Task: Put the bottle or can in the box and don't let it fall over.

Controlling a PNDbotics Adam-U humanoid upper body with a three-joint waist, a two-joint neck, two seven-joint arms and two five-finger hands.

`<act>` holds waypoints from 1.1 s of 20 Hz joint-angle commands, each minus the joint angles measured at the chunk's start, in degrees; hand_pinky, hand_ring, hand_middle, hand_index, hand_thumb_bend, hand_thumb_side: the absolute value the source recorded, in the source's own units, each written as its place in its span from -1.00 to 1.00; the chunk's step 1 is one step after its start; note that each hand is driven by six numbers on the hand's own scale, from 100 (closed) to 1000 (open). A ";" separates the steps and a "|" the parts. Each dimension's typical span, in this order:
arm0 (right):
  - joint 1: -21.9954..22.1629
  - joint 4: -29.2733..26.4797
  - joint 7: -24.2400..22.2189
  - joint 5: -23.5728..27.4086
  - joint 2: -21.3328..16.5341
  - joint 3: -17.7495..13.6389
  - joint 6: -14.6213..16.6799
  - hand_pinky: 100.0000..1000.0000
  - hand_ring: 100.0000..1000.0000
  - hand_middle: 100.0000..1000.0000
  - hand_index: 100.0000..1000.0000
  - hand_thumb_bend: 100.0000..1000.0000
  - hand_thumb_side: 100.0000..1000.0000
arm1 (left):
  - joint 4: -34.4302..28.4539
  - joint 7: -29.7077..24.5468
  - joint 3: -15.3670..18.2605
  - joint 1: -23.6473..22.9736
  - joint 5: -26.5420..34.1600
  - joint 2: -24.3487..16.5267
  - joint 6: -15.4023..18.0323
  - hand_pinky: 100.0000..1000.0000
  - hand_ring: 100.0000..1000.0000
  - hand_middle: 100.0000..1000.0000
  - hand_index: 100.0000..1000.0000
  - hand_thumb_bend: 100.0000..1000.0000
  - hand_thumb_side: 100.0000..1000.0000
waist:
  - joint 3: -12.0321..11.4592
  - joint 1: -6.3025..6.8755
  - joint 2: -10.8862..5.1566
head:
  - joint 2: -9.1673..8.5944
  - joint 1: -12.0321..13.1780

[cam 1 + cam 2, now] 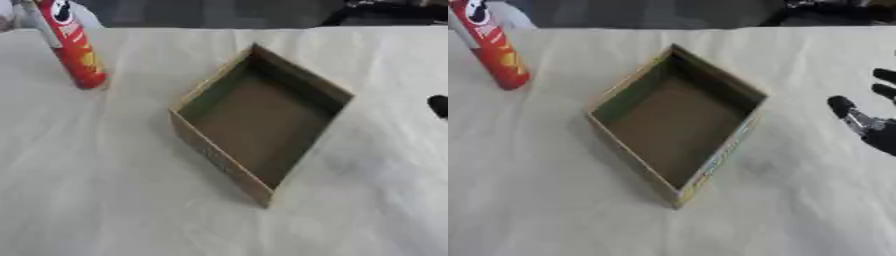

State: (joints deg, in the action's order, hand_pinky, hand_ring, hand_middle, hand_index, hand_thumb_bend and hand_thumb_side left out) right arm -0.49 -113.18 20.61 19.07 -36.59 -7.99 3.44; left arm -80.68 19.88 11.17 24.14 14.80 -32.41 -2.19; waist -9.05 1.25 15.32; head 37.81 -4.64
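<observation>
Right eye view showed the robot's right hand (874, 126) at the right edge of the picture, well apart from everything else. Its black fingers (841, 105) were spread and fairly straight, pointing toward the left and holding nothing; a silver joint showed behind one of them. In the left eye view only a dark fingertip of that hand appeared at the right edge. No left hand was seen in either view.

A tall red chip can (72, 45) stood at the far left of the table, upright on its base though it appeared to lean in the picture, its top cut off by the upper edge. It carried yellow and white markings on its side. It was well apart from the box and untouched by any hand.

An open cardboard box (730, 147) lay in the middle, turned so that one corner pointed toward the camera and the opposite corner toward the far side. Its shallow brown interior held nothing, and its near right wall bore some coloured print.

All of this rested on a table covered by a pale, slightly wrinkled cloth (105, 200).
</observation>
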 commanded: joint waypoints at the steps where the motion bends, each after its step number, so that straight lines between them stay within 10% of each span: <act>1: -0.57 -1.42 -0.17 0.62 -2.06 -0.14 0.01 0.61 0.62 0.86 0.71 0.22 -0.98 | 2.67 -1.69 -0.81 2.29 -0.16 -3.39 0.43 0.75 0.47 0.24 0.55 0.17 -0.67 | 0.15 -0.04 -1.25 | -0.68 0.28; 22: -2.29 -1.42 -1.40 0.89 -2.33 0.87 -0.11 0.62 0.62 0.86 0.71 0.22 -0.98 | 17.62 -10.01 -4.71 16.41 -2.28 -3.29 4.62 0.60 0.45 0.26 0.54 0.22 -0.58 | 1.97 -0.34 0.02 | -2.22 1.98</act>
State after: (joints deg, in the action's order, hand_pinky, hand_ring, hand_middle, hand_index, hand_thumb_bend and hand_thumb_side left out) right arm -2.32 -113.18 19.43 19.52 -37.08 -6.86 3.26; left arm -62.87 10.33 6.45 39.47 13.14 -33.66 2.27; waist -7.05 0.89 16.11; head 36.47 -2.94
